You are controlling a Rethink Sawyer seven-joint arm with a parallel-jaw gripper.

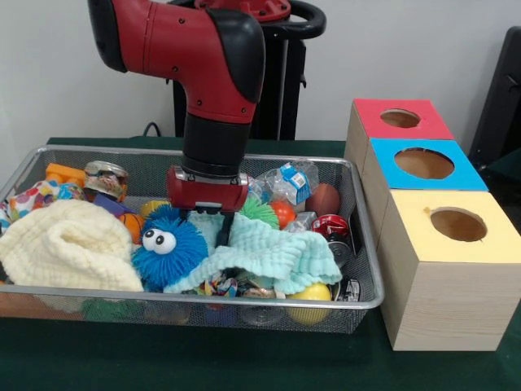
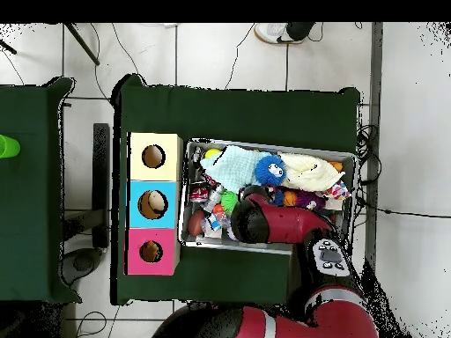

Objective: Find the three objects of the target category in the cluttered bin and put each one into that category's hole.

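Observation:
The wire mesh bin (image 1: 195, 303) stands on the green table, full of clutter; it also shows in the overhead view (image 2: 183, 198). My gripper (image 1: 213, 221) reaches down into the bin's middle, between a blue fuzzy toy with eyes (image 1: 167, 248) and a mint cloth (image 1: 277, 252). Its tips are sunk in the clutter, and the arm hides it in the overhead view. The hole (image 1: 400, 118) in the red-faced box lies at the far end of the box row, also seen from overhead (image 2: 151, 252).
A blue-faced box (image 1: 424, 163) and a yellow-faced box (image 1: 458, 224) stand beside the bin. In the bin lie a cream knitted cloth (image 1: 65, 244), a green spiky ball (image 1: 259, 212), a crushed bottle (image 1: 285, 183), a brown ball (image 1: 323, 198), a red can (image 1: 332, 228) and a yellow ball (image 1: 309, 293).

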